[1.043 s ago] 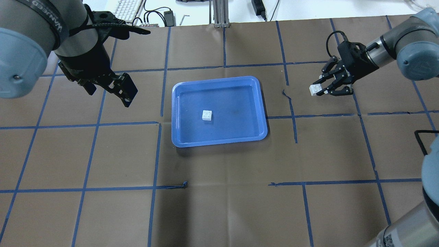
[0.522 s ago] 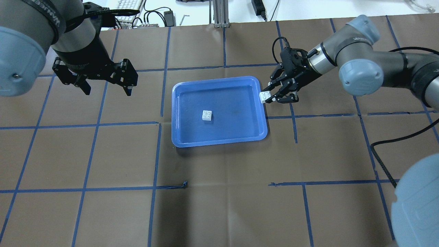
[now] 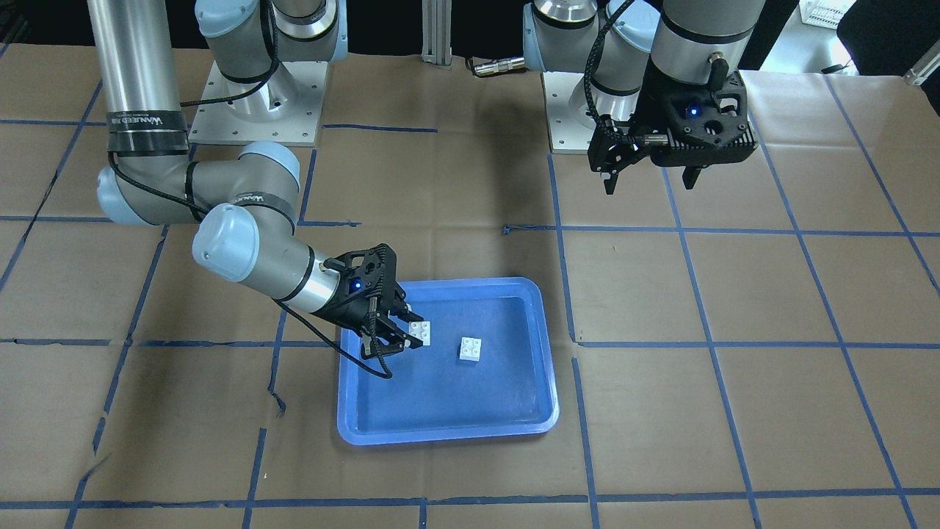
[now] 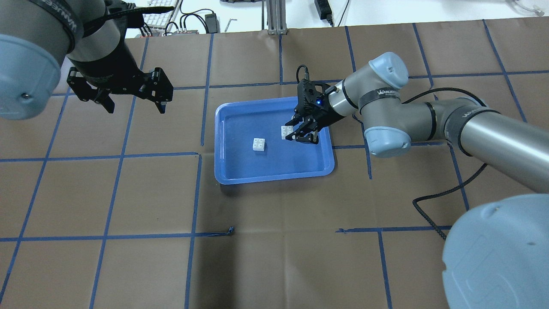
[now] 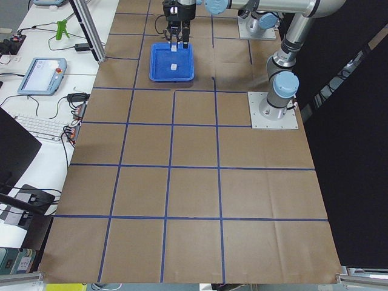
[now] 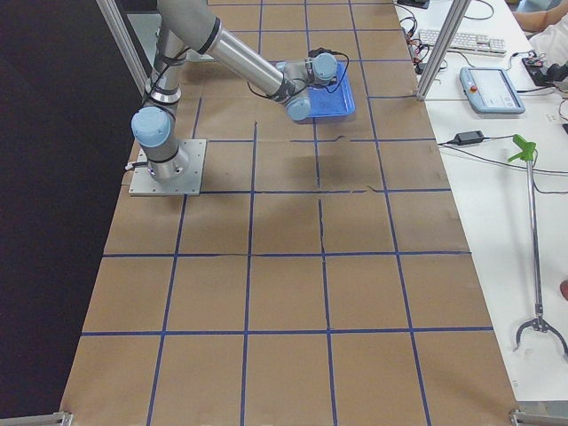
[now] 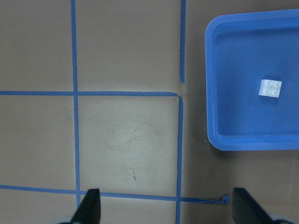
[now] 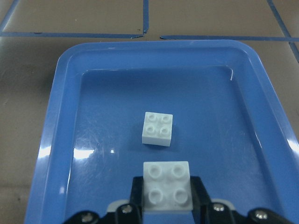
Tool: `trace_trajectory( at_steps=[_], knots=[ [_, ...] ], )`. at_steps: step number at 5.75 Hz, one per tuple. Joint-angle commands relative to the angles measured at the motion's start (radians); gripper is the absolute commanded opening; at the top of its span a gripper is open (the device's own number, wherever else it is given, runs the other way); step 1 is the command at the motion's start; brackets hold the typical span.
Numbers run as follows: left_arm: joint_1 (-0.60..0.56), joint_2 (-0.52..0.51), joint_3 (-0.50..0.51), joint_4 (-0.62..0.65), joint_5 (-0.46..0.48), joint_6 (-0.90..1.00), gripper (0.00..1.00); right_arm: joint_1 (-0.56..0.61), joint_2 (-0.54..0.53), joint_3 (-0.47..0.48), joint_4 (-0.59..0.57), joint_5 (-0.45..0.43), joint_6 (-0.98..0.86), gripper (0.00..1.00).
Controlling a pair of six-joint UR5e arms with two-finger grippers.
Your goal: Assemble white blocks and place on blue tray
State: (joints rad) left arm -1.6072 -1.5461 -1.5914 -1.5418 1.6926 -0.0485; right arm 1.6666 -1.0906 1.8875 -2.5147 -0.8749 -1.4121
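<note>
Fingers (image 8: 136, 192) of the right gripper (image 4: 293, 131) pinch one white block (image 8: 167, 189), studs up, over the blue tray (image 8: 154, 45), near the second white block (image 8: 157, 128) lying on its floor. Beyond, the left gripper (image 4: 135, 107) hangs spread wide beside the tray. White lettering on the black arm bands (image 4: 381, 92) is too small to read surely.

Silver arms (image 4: 493, 128), pale-blue joint caps (image 4: 388, 64), black cables (image 4: 429, 195)

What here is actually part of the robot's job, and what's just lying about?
Part of the job: held white block, clamped in the right gripper above the blue tray; loose white block, lying in the tray.

Just lying about: keyboard, control tablet and long grabber tool, all off the brown paper. The left gripper is open and empty.
</note>
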Motion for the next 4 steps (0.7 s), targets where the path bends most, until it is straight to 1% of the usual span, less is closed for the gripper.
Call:
trace_trajectory(
  at_steps=[1, 3, 4],
  knots=[
    [0.0, 0.0, -0.002, 0.002, 0.006, 0.001, 0.99, 0.025, 0.075, 0.012, -0.127, -0.001, 0.097, 0.19],
    [0.0, 0.006, -0.005, 0.0, 0.009, 0.001, 0.99, 0.042, 0.077, 0.033, -0.139, 0.0, 0.11, 0.19],
    [0.001, 0.008, -0.005, 0.002, 0.009, 0.001, 0.99, 0.054, 0.077, 0.033, -0.151, 0.0, 0.152, 0.19]
  ],
)
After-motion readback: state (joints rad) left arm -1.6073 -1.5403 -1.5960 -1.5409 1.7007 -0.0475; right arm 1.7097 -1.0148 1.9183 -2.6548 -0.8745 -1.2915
